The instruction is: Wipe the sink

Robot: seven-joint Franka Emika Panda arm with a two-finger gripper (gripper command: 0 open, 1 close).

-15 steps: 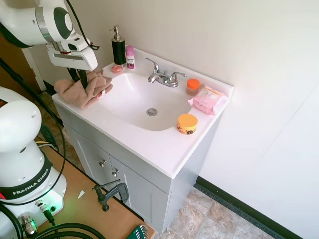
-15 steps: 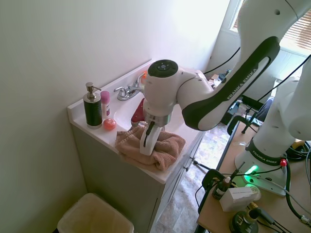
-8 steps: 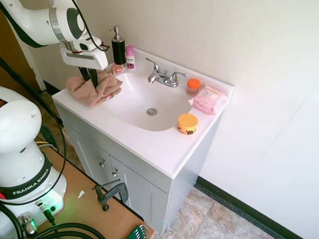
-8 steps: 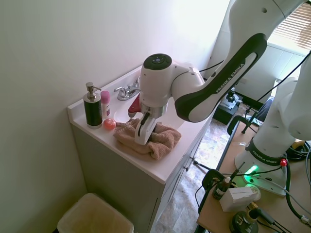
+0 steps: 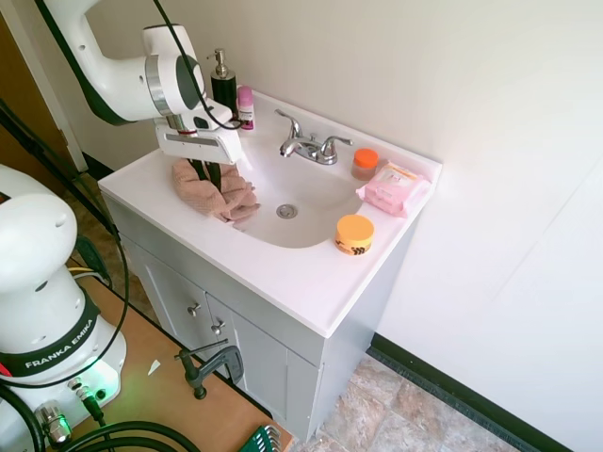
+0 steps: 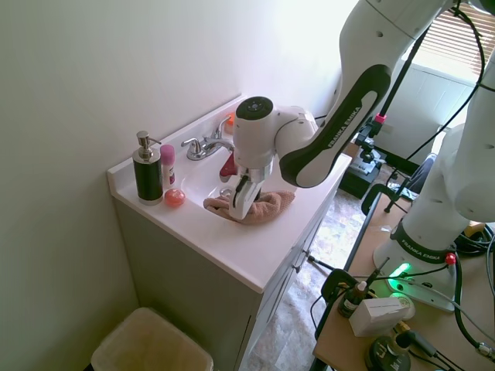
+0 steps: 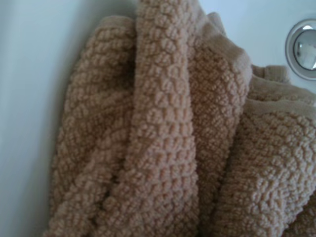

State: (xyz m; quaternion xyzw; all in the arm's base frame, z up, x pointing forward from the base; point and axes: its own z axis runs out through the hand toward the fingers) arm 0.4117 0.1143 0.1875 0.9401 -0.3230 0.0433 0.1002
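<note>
The sink point(image 5: 316, 202) is a glossy white oval basin in a white vanity top, with a round metal drain point(image 5: 286, 211) and a chrome two-handle faucet point(image 5: 309, 146). A crumpled tan towel point(image 5: 212, 193) lies over the basin's left slope, also seen in the second exterior view point(image 6: 259, 207). My gripper point(image 5: 209, 177) points down into the towel and is shut on a fold of it. In the wrist view the towel point(image 7: 163, 143) fills the frame, with the drain point(image 7: 303, 48) at the edge.
A black soap dispenser point(image 5: 224, 89) and pink bottle point(image 5: 246, 106) stand at the back left corner. An orange-lidded jar point(image 5: 365, 163), a pink wipes pack point(image 5: 393, 187) and an orange tub point(image 5: 354, 234) sit to the right of the basin. A bin point(image 6: 151, 348) stands on the floor.
The gripper has dragged the towel from the left countertop edge down into the basin, toward the drain.
</note>
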